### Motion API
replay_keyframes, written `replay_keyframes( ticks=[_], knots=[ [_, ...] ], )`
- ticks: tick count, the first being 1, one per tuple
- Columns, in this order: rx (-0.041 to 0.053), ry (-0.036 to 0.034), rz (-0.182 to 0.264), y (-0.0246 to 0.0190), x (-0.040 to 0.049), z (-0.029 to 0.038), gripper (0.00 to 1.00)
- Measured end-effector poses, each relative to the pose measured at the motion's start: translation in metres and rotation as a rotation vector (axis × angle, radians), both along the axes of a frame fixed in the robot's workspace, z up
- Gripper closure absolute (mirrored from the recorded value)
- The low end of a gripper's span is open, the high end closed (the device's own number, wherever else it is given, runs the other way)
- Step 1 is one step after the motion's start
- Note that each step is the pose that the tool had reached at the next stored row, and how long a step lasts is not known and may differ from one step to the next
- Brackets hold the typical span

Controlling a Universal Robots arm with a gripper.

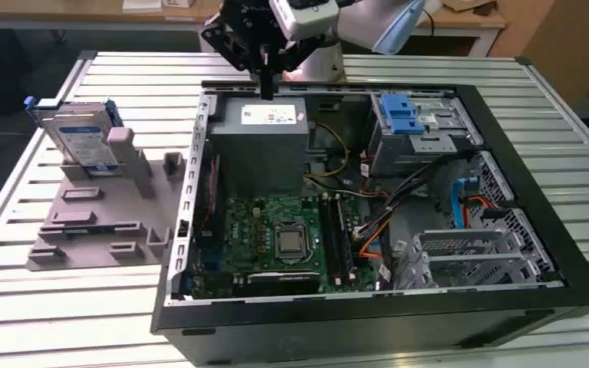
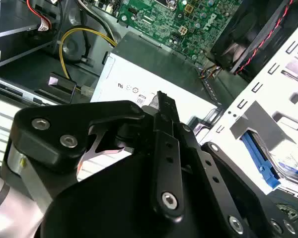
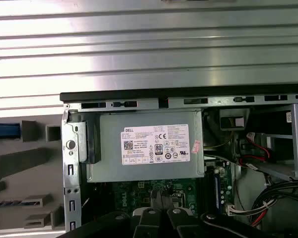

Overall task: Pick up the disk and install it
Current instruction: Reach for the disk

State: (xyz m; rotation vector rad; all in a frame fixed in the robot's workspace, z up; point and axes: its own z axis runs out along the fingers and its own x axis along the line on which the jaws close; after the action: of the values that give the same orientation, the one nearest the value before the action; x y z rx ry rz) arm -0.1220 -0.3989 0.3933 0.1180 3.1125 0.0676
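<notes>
Looking from the near edge of the slatted table (image 1: pixel 59 314), the first thing is the black wall of the open case (image 1: pixel 376 322), which lies on its side. Inside it, nearest, is the green motherboard (image 1: pixel 274 238). Toward the exterior view's right is a silver cage (image 1: pixel 468 257), and loose cables (image 1: pixel 374 218) run between the two. Behind the motherboard sits the grey power supply (image 1: pixel 264 126) with its white label. Beside it, further to the exterior view's right, is a metal bay (image 1: pixel 422 126) with a blue latch.

The gripper (image 1: pixel 267 90) hangs just above the far edge of the power supply and points down. It touches nothing. Its two fingers are pressed together and hold nothing, and both wrist views show the same (image 2: pixel 160 96) (image 3: pixel 162 196). The case wall and the power supply stand between the gripper and the disk.

The disk (image 1: pixel 80 138) is well apart from the gripper, outside the case at the exterior view's left. It stands upright in its blue frame at the far end of the grey fixture (image 1: pixel 100 222), held in a slot there.
</notes>
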Motion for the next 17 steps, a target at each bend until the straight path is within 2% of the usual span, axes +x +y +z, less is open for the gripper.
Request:
replay_keyframes(
  ticks=[6,17],
  knots=[
    [0.0,0.0,0.0,0.0,-0.0004,0.0,0.89],
    [0.0,0.0,0.0,0.0013,-0.0087,0.0,0.89]
  ],
)
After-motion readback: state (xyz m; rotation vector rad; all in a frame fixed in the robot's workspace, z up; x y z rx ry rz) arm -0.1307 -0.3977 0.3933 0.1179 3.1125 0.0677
